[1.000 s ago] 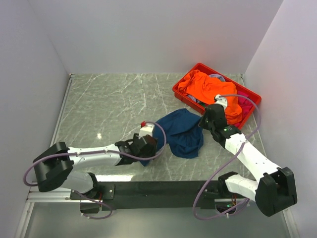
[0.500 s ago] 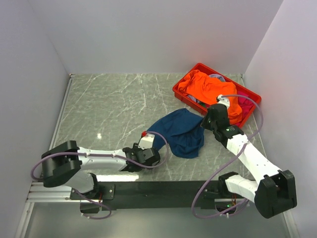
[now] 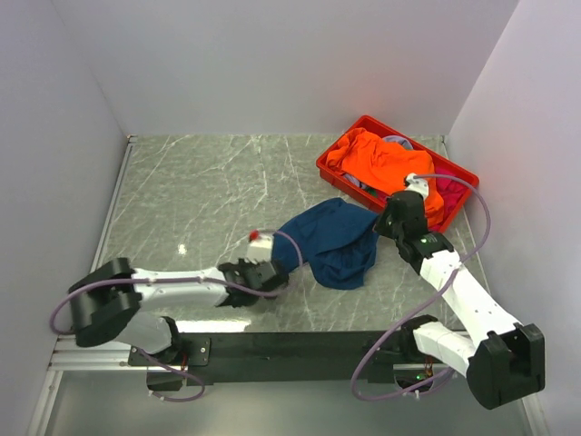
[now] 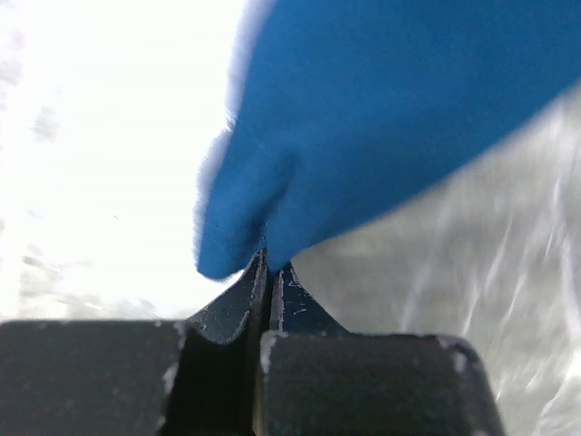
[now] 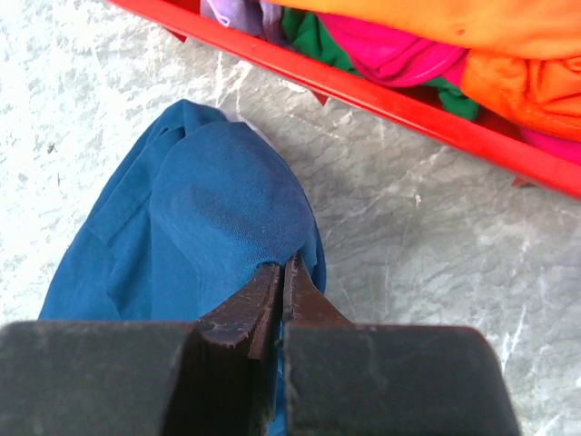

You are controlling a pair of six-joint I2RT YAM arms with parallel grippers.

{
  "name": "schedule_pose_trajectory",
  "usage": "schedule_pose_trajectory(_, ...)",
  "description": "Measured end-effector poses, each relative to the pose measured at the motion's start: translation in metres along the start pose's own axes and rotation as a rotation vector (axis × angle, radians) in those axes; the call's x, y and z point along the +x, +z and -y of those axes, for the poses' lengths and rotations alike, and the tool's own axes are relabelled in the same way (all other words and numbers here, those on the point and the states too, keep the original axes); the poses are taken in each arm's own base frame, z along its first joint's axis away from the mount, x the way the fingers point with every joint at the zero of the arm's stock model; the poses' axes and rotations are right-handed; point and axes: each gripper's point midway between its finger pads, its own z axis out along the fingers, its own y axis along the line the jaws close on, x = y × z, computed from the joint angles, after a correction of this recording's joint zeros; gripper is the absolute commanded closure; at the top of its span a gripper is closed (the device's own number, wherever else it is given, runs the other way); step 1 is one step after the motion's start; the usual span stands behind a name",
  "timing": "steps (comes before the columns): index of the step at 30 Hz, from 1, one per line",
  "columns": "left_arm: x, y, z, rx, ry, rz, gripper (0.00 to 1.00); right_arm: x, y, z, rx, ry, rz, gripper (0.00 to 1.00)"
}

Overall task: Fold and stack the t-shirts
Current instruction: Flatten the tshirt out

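A dark blue t-shirt (image 3: 331,241) lies bunched on the marble table, stretched between both grippers. My left gripper (image 3: 278,271) is shut on its near-left edge; in the left wrist view the gripper (image 4: 270,264) pinches a fold of the blue t-shirt (image 4: 363,118). My right gripper (image 3: 378,227) is shut on the shirt's right side; the right wrist view shows the gripper (image 5: 283,265) clamped on a raised hump of the blue t-shirt (image 5: 200,209). An orange t-shirt (image 3: 381,163) and a magenta t-shirt (image 5: 390,50) lie in the red crate. No print shows on the blue one.
The red crate (image 3: 329,171) stands at the back right, close behind the right gripper, its near wall (image 5: 427,123) just beyond the blue shirt. Green and pale cloth also lie in it. Grey walls enclose the table on three sides.
My left gripper has shut on the blue shirt's near-left edge after moving toward the near edge. The right gripper has drifted slightly right, and the shirt is drawn out between them.
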Motion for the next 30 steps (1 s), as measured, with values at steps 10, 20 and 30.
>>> schedule_pose_trajectory(10,-0.137,-0.047,-0.1,-0.03,-0.427,0.332,1.0,-0.014,-0.011,0.023,0.069,0.019,0.047,1.0)
schedule_pose_trajectory(20,-0.13,-0.034,-0.131,-0.123,-0.434,0.306,0.99,-0.015,-0.015,0.039,0.133,0.0,0.056,0.45)
schedule_pose_trajectory(30,-0.118,-0.026,-0.13,-0.127,-0.4,0.256,0.99,0.014,-0.037,-0.081,-0.293,-0.141,0.025,0.34)
